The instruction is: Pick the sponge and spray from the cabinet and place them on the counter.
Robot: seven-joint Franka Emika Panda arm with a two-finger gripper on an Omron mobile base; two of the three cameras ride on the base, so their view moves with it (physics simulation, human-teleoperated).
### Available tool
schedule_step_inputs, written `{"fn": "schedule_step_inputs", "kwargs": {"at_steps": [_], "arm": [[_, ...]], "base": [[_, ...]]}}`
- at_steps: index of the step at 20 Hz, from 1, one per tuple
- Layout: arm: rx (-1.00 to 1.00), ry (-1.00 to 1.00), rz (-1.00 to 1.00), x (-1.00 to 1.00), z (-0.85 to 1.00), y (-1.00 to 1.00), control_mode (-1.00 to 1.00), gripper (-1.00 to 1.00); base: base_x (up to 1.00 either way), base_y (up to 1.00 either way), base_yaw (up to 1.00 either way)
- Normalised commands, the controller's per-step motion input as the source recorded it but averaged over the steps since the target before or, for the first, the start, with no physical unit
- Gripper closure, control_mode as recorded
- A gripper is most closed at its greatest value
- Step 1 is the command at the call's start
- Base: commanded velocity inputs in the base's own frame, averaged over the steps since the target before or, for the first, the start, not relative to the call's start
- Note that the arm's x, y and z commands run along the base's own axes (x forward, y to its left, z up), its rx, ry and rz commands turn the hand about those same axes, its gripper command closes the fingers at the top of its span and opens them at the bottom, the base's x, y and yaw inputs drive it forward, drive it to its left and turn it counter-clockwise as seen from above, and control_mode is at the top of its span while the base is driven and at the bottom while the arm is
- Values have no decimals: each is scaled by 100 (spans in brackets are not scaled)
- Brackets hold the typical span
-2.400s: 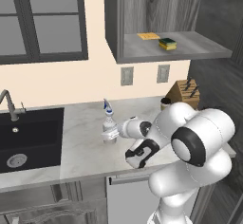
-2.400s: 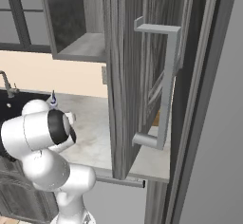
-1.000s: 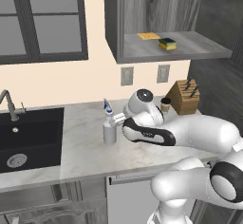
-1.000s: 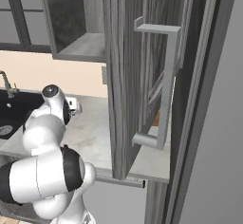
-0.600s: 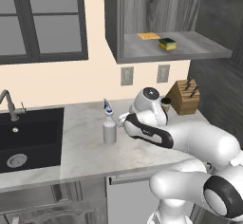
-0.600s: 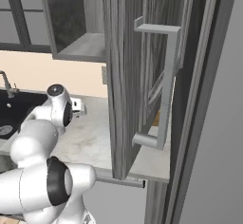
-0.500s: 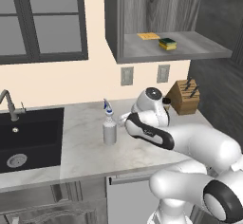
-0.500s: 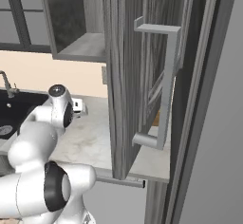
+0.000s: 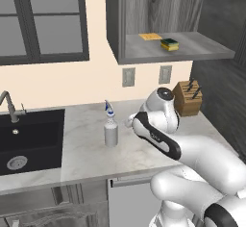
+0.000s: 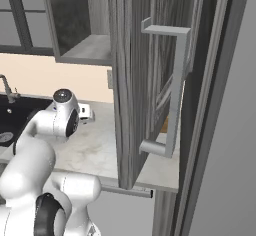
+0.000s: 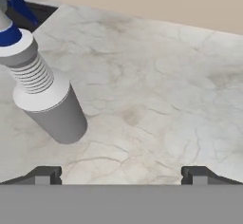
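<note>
Left base view — spray: the spray bottle point(image 9: 111, 131) stands upright on the counter point(image 9: 86, 149), between the black sink point(image 9: 29, 142) and the arm.
Left base view — sponge: the sponge point(image 9: 169, 44) lies on the shelf of the open cabinet point(image 9: 144, 53), just beside a flat yellow cloth point(image 9: 151, 36).
Left base view — arm: the wrist is over the counter right of the bottle; the end effector itself is hard to make out here.
Left base view — other: a knife block point(image 9: 188, 97) stands at the back wall, right of two wall outlets point(image 9: 128, 77).
Right base view — cabinet door: the open door with its long bar handle point(image 10: 172, 85) takes up the middle; the arm is low at the left over the counter.
Hand view — end effector: the end effector point(image 11: 118, 174) is spread wide and empty, each dark tip near one lower corner, nothing between them.
Hand view — spray: the bottle is at the upper left, apart from the fingers, ribbed neck and blue trigger accent visible.
Step in hand: judged from this, the spray is placed and the sponge is next.
Next move: it calls for lifting the arm clear of the bottle, reaching up onto the shelf, and closing on the sponge, not the cloth.
Writing: no brand, label or lettering can be read on anything.
</note>
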Motion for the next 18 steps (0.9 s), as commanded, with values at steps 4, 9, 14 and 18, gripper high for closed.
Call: {"fn": "schedule_step_inputs", "kwargs": {"at_steps": [4, 9, 14, 18], "arm": [[0, -2, 0, -19, 14, -15, -100, -100], [0, -3, 0, -25, 14, -13, -100, -100], [0, -2, -1, -25, 15, -12, -100, -100], [0, -2, -3, -19, 20, -14, -100, -100]], "base": [[0, 0, 0], [0, 0, 0], [0, 0, 0], [0, 0, 0]]}}
